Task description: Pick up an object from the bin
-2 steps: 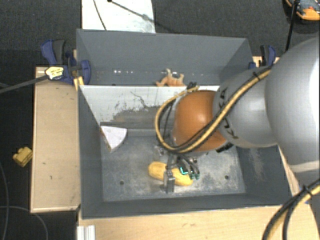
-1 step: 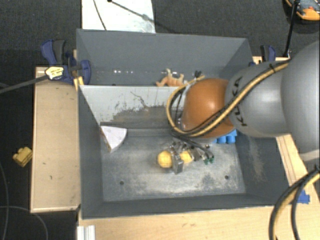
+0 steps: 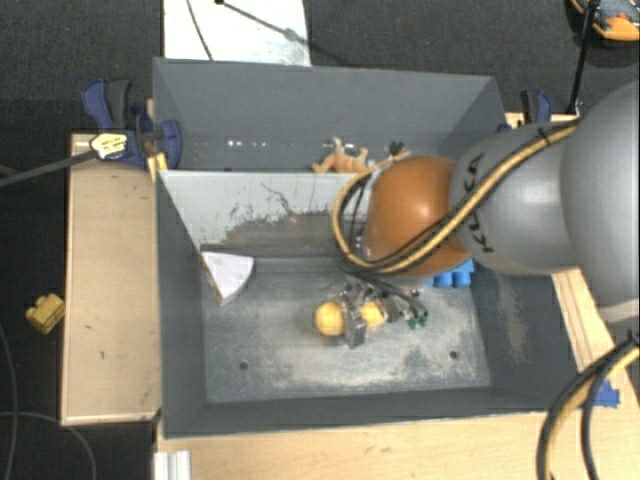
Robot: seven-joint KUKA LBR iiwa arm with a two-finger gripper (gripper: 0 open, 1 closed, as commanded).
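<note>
My gripper [image 3: 356, 326] is down near the bin's floor, a little right of the middle. A small yellow rounded thing [image 3: 328, 320] lies at its left fingertip, and another yellow piece [image 3: 373, 314] shows just to the right of the fingers. The fingers stand close about these yellow pieces, but whether they grip one is hidden. A small dark green thing [image 3: 418, 317] lies just right of the gripper.
A white wedge-shaped piece [image 3: 228, 273] lies by the left wall. A blue block [image 3: 452, 277] pokes out under the arm's orange cover at the right. A tan toy figure [image 3: 342, 158] sits by the back wall. The front floor is bare grey metal.
</note>
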